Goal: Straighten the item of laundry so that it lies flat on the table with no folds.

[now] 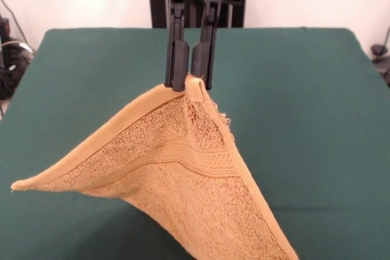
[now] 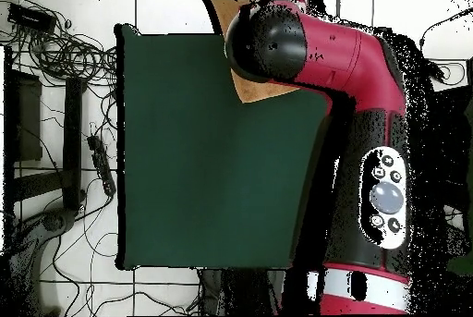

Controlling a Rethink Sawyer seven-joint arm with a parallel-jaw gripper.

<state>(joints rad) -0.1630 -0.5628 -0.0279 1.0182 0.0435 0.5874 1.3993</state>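
Note:
The orange-tan terry towel (image 1: 183, 175) hangs in a tent shape, pinched at one hemmed edge and lifted. Its lower corners trail toward the front left and the bottom right of the front view, resting on or near the dark green table (image 1: 317, 101). My gripper (image 1: 190, 83) is shut on the towel's top edge, its black fingers (image 1: 175, 65) pointing down at a slant. In the overhead view the red arm (image 2: 351, 64) covers the gripper, and only small tan pieces of the towel (image 2: 254, 90) show beside the arm's black joint. The white label is hidden.
The table (image 2: 212, 147) spreads wide to both sides and behind the towel. Cables and a power strip (image 2: 100, 165) lie on the tiled floor beside the table. The black pedestal (image 1: 159, 10) stands behind the table's far edge.

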